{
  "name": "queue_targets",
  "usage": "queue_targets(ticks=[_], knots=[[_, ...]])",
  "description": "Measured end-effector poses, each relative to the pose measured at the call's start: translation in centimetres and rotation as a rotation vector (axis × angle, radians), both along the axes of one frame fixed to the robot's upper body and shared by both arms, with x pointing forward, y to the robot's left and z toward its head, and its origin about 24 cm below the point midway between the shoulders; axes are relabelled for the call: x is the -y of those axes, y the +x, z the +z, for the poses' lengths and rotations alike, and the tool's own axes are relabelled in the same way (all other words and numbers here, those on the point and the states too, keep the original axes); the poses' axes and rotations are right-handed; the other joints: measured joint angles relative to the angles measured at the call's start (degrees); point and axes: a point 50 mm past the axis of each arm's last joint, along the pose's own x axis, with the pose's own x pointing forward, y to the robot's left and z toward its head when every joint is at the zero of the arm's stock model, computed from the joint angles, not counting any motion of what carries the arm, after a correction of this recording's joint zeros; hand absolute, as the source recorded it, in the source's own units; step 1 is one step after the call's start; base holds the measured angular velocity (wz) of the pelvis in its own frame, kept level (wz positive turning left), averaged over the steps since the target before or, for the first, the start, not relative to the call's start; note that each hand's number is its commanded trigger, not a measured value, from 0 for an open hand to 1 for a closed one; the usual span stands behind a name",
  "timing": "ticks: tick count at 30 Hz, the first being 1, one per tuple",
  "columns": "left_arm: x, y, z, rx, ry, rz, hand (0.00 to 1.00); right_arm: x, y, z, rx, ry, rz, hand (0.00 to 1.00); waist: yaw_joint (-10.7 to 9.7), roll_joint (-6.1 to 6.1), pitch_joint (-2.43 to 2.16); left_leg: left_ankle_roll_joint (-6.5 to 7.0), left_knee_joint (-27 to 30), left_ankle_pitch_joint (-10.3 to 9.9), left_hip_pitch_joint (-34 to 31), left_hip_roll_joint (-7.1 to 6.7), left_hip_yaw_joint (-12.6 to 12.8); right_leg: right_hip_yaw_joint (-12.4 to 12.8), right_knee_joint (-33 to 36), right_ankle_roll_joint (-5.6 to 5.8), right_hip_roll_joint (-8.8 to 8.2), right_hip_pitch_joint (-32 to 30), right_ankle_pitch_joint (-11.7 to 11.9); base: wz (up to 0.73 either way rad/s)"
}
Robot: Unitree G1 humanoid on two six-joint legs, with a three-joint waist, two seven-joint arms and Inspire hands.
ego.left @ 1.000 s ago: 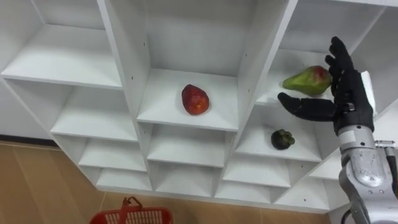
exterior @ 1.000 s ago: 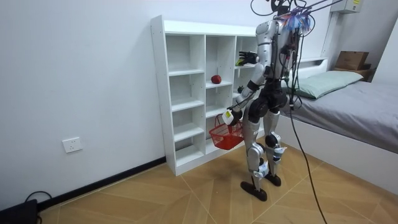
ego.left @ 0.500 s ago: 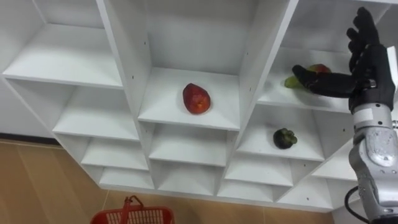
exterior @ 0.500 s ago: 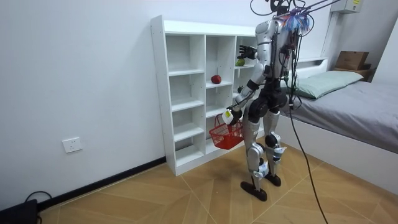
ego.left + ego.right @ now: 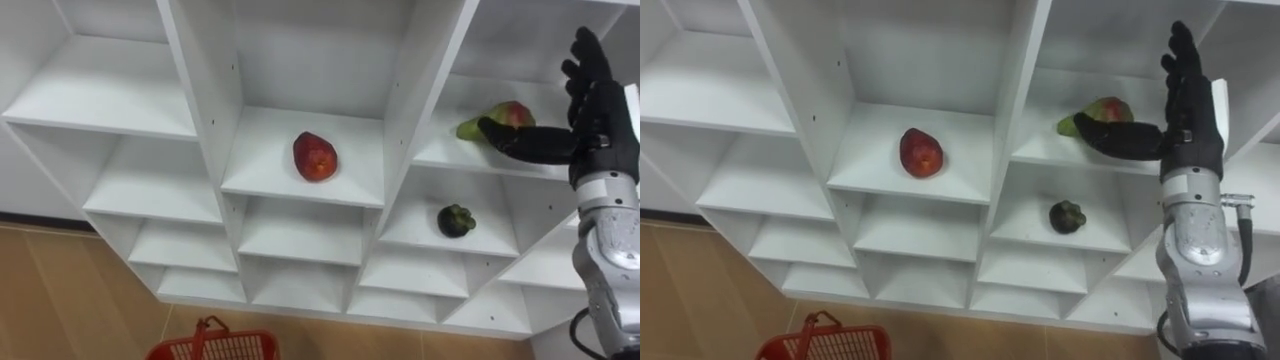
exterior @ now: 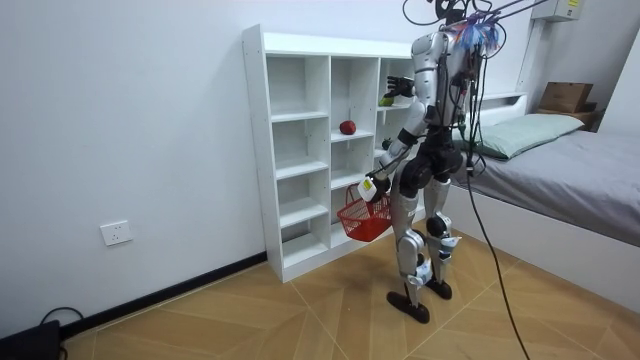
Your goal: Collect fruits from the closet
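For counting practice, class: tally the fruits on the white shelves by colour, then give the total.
Red fruit: 1
Green-and-red fruit: 1
Dark fruit: 1
Total: 3

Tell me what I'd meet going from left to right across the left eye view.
red basket → red fruit → dark fruit → green and red fruit → right hand. The green and red fruit is partly hidden, since the hand's thumb crosses in front of it.
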Motion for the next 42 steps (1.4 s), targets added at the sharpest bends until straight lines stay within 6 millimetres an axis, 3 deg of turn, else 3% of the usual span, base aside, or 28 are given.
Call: queue_targets(ticks=[11,24,42], knots=[[-0.7,-0.5,0.0,-0.011,0.012,0.031,1.00,1.2,0.0,-2.1,-0.110,0.010,-0.011,0.00,-0.08,-0.30,0.17,-0.01,0.01,0.01,0.95,0.02,-0.40,-0.48,-0.17,0.00,-0.07,0.90,0.00,0.01],[-1.1,-0.5,0.2,-0.007,0.022,0.026,1.00,1.9,-0.3,-3.2,-0.199,-0.047,0.030,0.00,0.21,-1.26,-0.22,-0.02,0.46,0.02,0.97,-0.13,-1.27,-0.86,-0.10,0.00,-0.09,1.44,0.00,0.02],[-1.5,-0.1,0.4,0.007,0.037,0.017,1.00,2.1,0.2,-2.5,-0.224,-0.195,0.066,0.00,1.04,-1.72,-0.05,-0.02,0.23,0.02,0.95,0.05,-1.27,-0.87,-0.02,0.00,-0.09,1.40,0.00,0.00]])
